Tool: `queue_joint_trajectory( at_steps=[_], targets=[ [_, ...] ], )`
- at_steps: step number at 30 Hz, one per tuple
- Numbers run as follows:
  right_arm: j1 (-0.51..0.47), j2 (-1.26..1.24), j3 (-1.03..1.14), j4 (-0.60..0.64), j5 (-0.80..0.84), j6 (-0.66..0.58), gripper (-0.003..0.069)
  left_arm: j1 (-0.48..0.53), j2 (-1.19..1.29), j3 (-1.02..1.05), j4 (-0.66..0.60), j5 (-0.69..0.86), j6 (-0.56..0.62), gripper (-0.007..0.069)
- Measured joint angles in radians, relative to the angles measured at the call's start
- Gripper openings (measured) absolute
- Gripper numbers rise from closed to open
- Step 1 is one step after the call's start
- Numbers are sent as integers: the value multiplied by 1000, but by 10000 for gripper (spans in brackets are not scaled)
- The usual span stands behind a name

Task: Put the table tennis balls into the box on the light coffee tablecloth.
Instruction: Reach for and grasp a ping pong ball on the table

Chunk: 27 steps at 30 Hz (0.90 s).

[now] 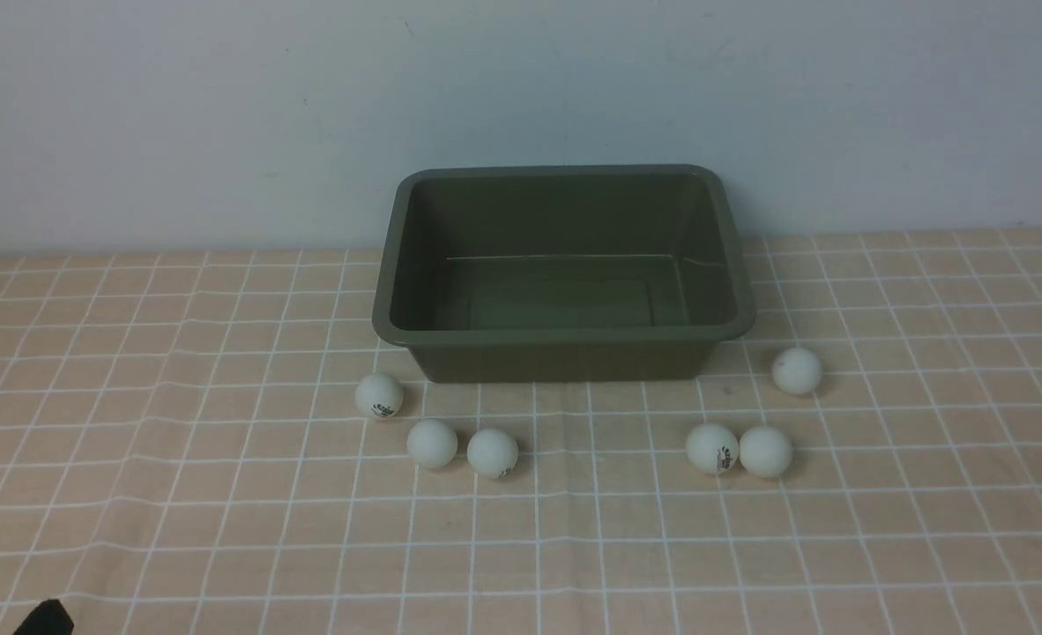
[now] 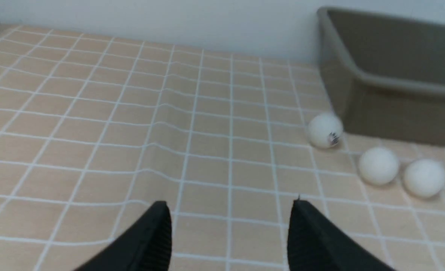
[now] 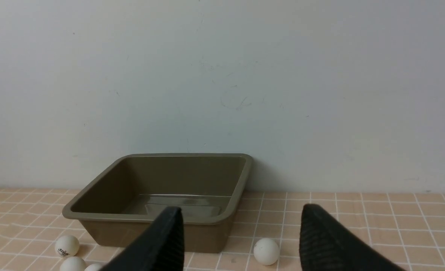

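The olive-green box (image 1: 565,337) stands empty at the back middle of the light coffee tablecloth (image 1: 221,529), against the wall. Several white table tennis balls lie in front of it: three at its left corner (image 1: 378,394) (image 1: 432,443) (image 1: 492,452), three at its right (image 1: 712,448) (image 1: 765,451) (image 1: 796,370). My left gripper (image 2: 230,203) is open and empty, low over bare cloth, well short of the left balls (image 2: 324,130) (image 2: 378,165). My right gripper (image 3: 242,207) is open and empty, facing the box (image 3: 94,216), with one ball (image 3: 266,251) between its fingers' line of sight, far off.
A pale wall rises directly behind the box. The cloth has soft creases on the left side (image 2: 151,150). Only the black fingertips (image 1: 45,616) of the left gripper show in the front view, at the bottom left corner.
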Motion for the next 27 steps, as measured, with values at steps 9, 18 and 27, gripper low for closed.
queue_joint_trajectory(
  at_steps=[9, 18, 27],
  targets=[
    [0, 0, 0, 0, 28, 0, 383, 0, 0, 0, -295, -133, 8, 351],
    [0, 0, 0, 97, 32, -99, 383, 0, 16, -151, -343, 76, 138, 351],
    [0, 33, -4, 264, 44, -322, 383, 0, 224, -396, -348, 281, 382, 351]
  ],
)
